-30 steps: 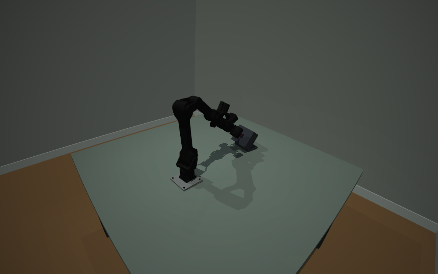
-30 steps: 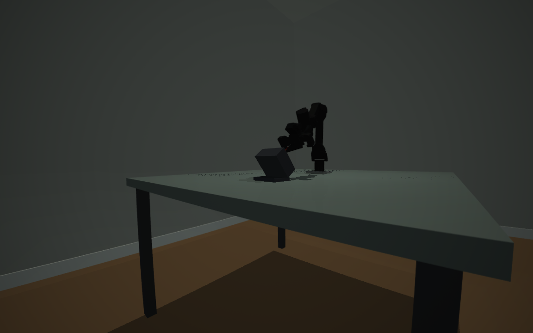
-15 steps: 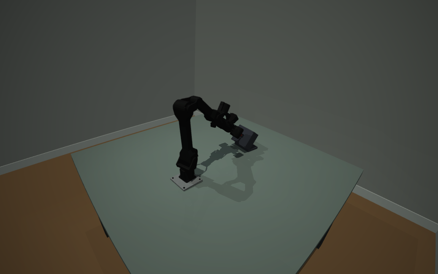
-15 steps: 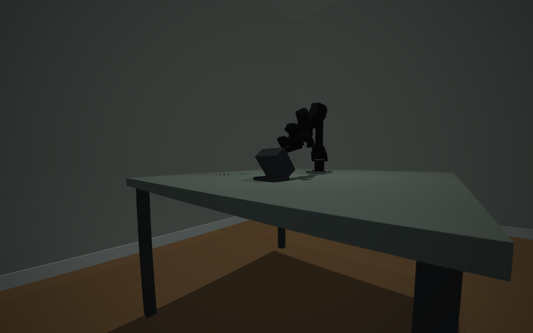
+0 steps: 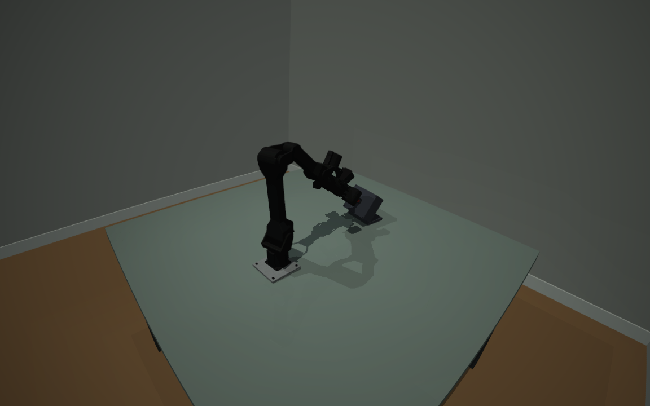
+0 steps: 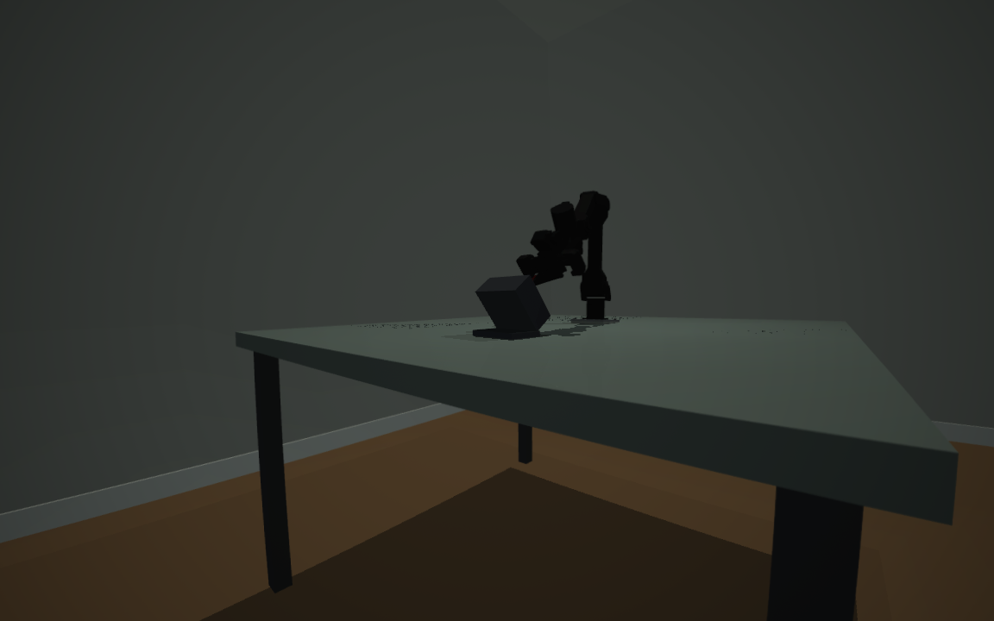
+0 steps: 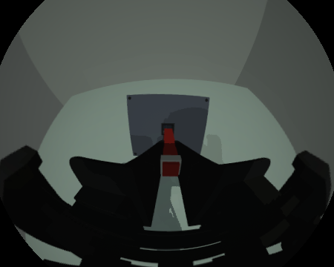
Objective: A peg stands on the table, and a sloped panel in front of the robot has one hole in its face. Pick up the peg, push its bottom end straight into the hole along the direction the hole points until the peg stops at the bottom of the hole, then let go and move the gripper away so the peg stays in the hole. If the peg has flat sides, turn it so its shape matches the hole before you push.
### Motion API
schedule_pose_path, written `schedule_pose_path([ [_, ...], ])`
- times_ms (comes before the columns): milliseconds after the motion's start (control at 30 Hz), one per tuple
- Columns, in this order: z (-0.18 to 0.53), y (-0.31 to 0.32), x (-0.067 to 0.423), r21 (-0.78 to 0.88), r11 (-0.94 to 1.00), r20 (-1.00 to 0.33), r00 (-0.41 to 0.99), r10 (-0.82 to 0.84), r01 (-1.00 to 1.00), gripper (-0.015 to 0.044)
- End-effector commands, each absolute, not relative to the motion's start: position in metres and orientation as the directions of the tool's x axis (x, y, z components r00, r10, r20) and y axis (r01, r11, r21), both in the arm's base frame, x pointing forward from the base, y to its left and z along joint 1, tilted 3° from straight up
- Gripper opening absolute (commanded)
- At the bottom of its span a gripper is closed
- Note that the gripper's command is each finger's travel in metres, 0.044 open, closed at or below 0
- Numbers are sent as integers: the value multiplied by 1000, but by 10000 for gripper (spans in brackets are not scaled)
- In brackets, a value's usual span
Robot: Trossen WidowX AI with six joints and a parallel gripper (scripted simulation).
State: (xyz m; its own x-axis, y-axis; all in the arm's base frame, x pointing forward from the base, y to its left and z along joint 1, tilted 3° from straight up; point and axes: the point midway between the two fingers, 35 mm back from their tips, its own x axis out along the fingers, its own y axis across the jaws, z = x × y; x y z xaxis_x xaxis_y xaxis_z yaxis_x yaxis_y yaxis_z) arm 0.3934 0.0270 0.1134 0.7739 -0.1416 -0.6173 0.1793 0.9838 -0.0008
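My gripper (image 7: 169, 144) (image 5: 354, 197) is shut on a red peg (image 7: 170, 139) (image 5: 358, 201) with flat sides. The peg points forward at the dark grey sloped panel (image 7: 148, 119) (image 5: 370, 206) (image 6: 512, 304). In the wrist view the peg's far tip sits at the mouth of the small square hole (image 7: 167, 127) in the panel's face. In the top view the fingers are right against the panel face and only a speck of red shows. In the exterior view the panel is seen from behind and hides the peg.
The panel stands on a small base on the grey-green table (image 5: 317, 313) (image 6: 678, 370), beyond the arm's base plate (image 5: 276, 270). Room walls rise behind the table's far edges.
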Motion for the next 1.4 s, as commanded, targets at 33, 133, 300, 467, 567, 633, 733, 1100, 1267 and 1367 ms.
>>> schedule_pose_path([
  [33,115,27,396,1,984,-614,777,-140,178,0],
  [133,114,27,397,1,984,-614,777,-140,178,0],
  [300,112,27,400,1,984,-614,777,-140,178,0],
  [467,110,27,402,1,984,-614,777,-140,178,0],
  [567,109,27,404,1,984,-614,777,-140,178,0],
  [633,108,26,405,1,984,-614,777,-140,178,0],
  [733,107,26,406,1,984,-613,777,-140,178,0],
  [1100,102,25,412,1,984,-613,777,-140,178,0],
  [1267,100,25,415,1,984,-613,778,-140,178,0],
  [1367,99,24,416,1,984,-613,778,-140,178,0],
])
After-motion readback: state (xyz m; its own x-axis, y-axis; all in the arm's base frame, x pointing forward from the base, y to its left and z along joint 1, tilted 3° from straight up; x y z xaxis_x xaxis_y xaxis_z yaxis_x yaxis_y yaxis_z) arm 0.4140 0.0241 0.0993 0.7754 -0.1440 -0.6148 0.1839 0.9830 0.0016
